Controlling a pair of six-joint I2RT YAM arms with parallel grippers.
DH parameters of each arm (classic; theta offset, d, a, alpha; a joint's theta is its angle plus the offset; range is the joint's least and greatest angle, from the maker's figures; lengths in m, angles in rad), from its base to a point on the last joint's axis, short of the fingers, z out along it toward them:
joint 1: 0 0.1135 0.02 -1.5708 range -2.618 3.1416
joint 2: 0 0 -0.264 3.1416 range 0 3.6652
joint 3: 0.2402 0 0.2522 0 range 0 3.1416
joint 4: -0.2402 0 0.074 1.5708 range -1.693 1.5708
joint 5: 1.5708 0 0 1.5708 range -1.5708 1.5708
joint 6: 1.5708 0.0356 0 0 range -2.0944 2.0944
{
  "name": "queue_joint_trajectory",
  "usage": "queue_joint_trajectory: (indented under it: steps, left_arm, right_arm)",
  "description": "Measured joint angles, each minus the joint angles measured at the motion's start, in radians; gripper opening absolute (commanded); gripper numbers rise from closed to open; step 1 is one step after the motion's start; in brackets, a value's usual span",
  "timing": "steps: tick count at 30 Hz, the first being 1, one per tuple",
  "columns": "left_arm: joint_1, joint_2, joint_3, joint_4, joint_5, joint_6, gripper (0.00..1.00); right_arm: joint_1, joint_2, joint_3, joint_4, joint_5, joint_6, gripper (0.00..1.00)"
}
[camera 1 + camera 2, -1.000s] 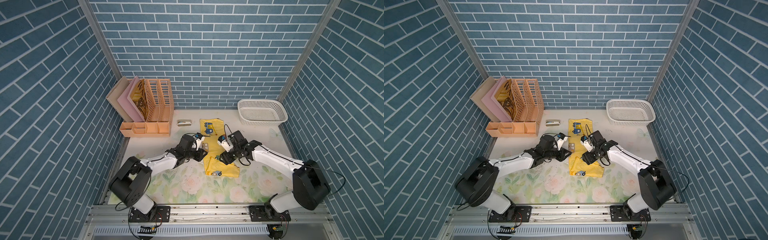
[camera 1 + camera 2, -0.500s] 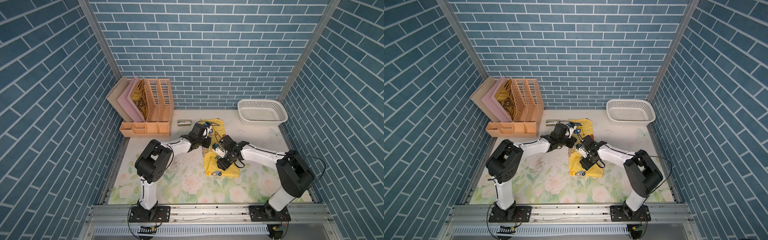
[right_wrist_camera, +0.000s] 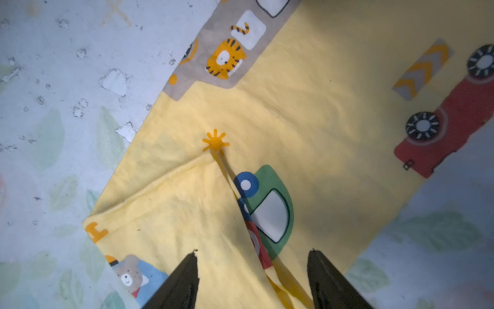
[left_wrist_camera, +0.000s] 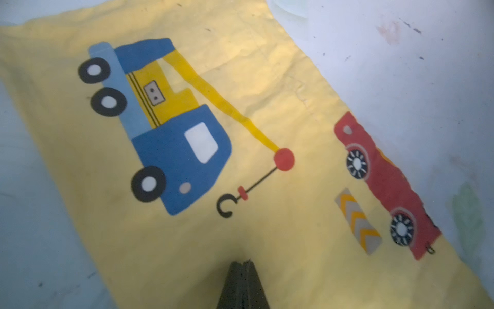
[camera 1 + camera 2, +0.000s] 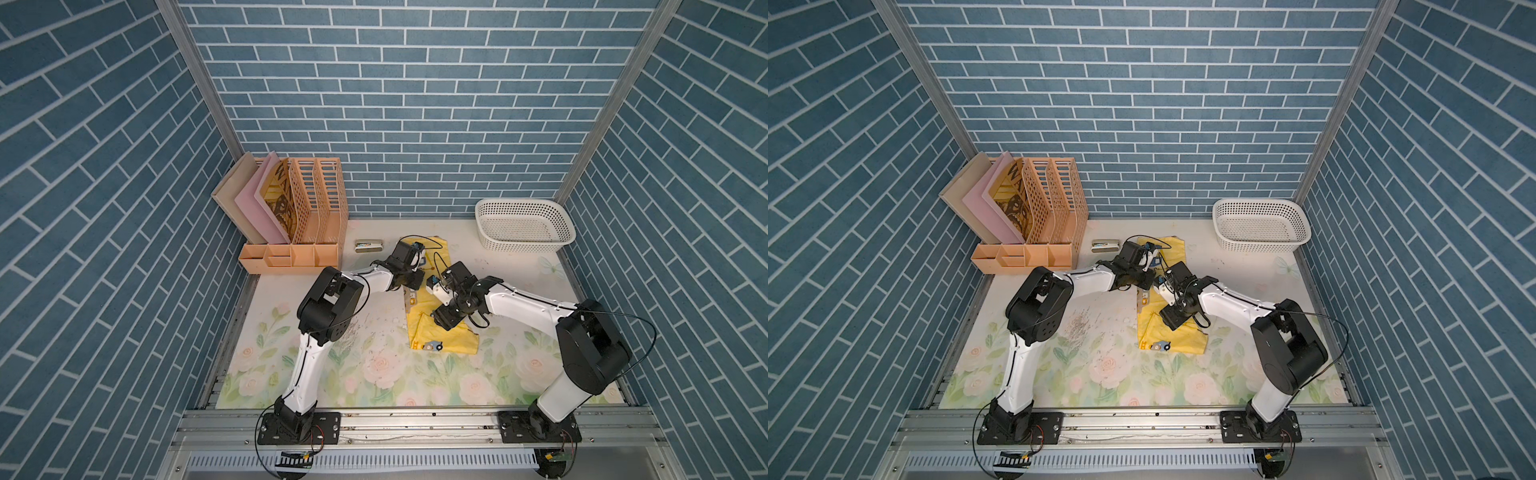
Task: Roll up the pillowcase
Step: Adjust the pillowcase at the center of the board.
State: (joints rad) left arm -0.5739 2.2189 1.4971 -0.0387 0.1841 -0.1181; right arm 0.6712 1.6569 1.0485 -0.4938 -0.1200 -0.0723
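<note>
We log yellow car-print cloth pillowcase (image 5: 457, 340): left fingers (image 4: 235, 289) together at its 12 o'clock end, right fingers (image 3: 181, 283) apart mid-cloth.

Lab test booth, brick-print walls (image 5: 415, 104), aluminium rail (image 5: 415, 424)

Left arm (image 5: 305, 370) and right arm (image 5: 528, 305) look the same: white tube links, chunky black joint housings, thin black cables (image 5: 655, 333) looping off them. Black base plates (image 5: 299, 430) with visible screws on a silver rail (image 5: 415, 428). Fingers (image 3: 184, 281) are matte black wedges.
</note>
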Motion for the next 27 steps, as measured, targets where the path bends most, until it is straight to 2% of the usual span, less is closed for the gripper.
queue_joint_trajectory:
  steps: [10, 16, 18, 23, 27]
  left_arm:
    - [0.048, 0.096, 0.127, 0.023, 0.037, 0.003, 0.02]
    - [0.057, 0.101, 0.129, 0.036, 0.046, 0.003, 0.02]
    - [0.057, 0.101, 0.127, 0.039, 0.047, 0.003, 0.02]
    - [0.058, 0.099, 0.11, 0.068, 0.051, 0.003, 0.01]
    - [0.059, 0.098, 0.106, 0.076, 0.053, 0.003, 0.0]
  right_arm:
    - [-0.008, 0.053, 0.015, -0.011, -0.035, -0.06, 0.67]
    - [-0.008, 0.136, 0.069, -0.001, -0.063, -0.088, 0.64]
    - [-0.008, 0.164, 0.079, 0.006, -0.069, -0.096, 0.57]
    - [-0.011, 0.181, 0.085, 0.018, -0.079, -0.124, 0.26]
    - [-0.011, 0.175, 0.067, 0.04, -0.087, -0.13, 0.06]
